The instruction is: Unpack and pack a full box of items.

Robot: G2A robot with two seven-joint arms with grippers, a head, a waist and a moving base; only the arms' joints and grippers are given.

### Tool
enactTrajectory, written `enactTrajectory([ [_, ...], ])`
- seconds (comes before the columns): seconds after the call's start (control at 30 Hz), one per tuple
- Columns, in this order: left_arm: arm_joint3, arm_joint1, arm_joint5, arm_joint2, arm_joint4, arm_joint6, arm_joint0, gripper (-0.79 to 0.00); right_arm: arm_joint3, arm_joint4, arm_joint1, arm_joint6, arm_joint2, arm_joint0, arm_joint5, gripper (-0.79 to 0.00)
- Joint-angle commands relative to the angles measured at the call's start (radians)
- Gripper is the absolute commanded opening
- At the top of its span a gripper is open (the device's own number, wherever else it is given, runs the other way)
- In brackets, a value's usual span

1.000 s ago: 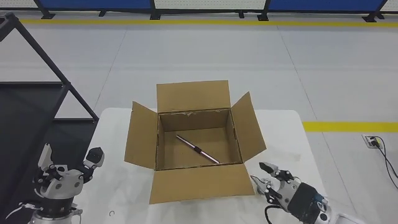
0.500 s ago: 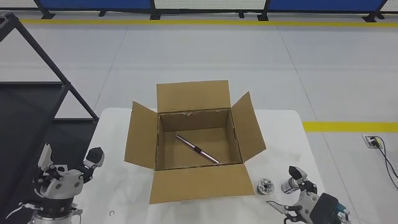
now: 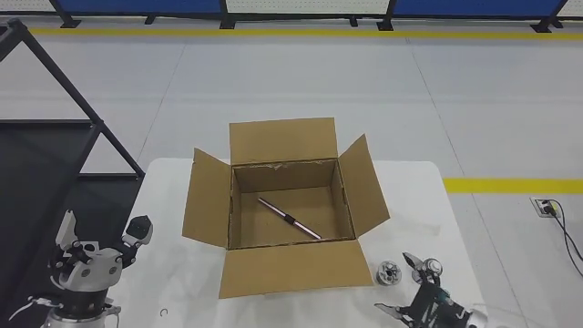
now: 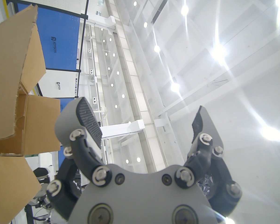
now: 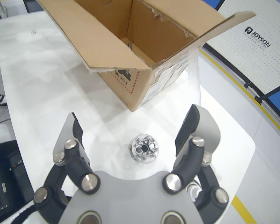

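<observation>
**Both jaws open, one hub out on the table**

From above, one cardboard box [image 3: 291, 271] stands toward the far edge of the table [image 3: 414, 191], all four flaps spread. One slim rod [image 3: 289, 218] lies slantwise on its floor. One round metal hub [image 3: 390, 272] sits toward the table's right edge, just off the box's front right corner. My right gripper [image 3: 403, 284] is just beside it, and my left gripper [image 3: 101, 232] is by the left edge.

At my left wrist, my left gripper [image 4: 142, 115] points at the ceiling, jaws wide apart and empty, the box [image 4: 25, 117] off to one side.

At my right wrist, my right gripper [image 5: 134, 122] is spread wide and holds nothing. The hub [image 5: 144, 148] touches neither finger, and the box [image 5: 140, 87] stands beyond it.
</observation>
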Motion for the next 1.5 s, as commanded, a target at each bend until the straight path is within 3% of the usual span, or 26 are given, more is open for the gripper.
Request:
enactTrajectory([
  [0.0,0.000,0.000,0.000,0.000,0.000,0.000,0.000,0.000,0.003,0.015,-0.003,0.090,-0.028,0.021,0.018,0.000],
  [0.27,0.000,0.000,0.000,0.000,0.000,0.000,0.000,0.000,0.035,0.091,-0.020,0.425,-0.135,0.145,0.158,0.000],
  [0.67,0.000,0.000,0.000,0.000,0.000,0.000,0.000,0.000,0.043,0.067,-0.022,0.460,-0.159,0.153,0.197,0.000],
  [1.13,0.000,0.000,0.000,0.000,0.000,0.000,0.000,0.000,0.101,0.085,-0.025,0.628,-0.201,0.217,0.211,0.000],
  [1.17,0.000,0.000,0.000,0.000,0.000,0.000,0.000,0.000,0.105,0.088,-0.026,0.635,-0.204,0.221,0.209,-0.025],
  [1.2,0.000,0.000,0.000,0.000,0.000,0.000,0.000,0.000,0.108,0.091,-0.026,0.641,-0.207,0.226,0.210,-0.105],
  [1.3,0.000,0.000,0.000,0.000,0.000,0.000,0.000,0.000,0.118,0.094,-0.027,0.656,-0.215,0.237,0.213,-0.160],
  [1.33,0.000,0.000,0.000,0.000,0.000,0.000,0.000,0.000,0.122,0.096,-0.027,0.661,-0.217,0.240,0.214,-0.228],
  [1.37,0.000,0.000,0.000,0.000,0.000,0.000,0.000,0.000,0.126,0.097,-0.027,0.664,-0.219,0.243,0.214,-0.369],
  [1.47,0.000,0.000,0.000,0.000,0.000,0.000,0.000,0.000,0.133,0.101,-0.027,0.670,-0.222,0.250,0.216,-0.443],
])
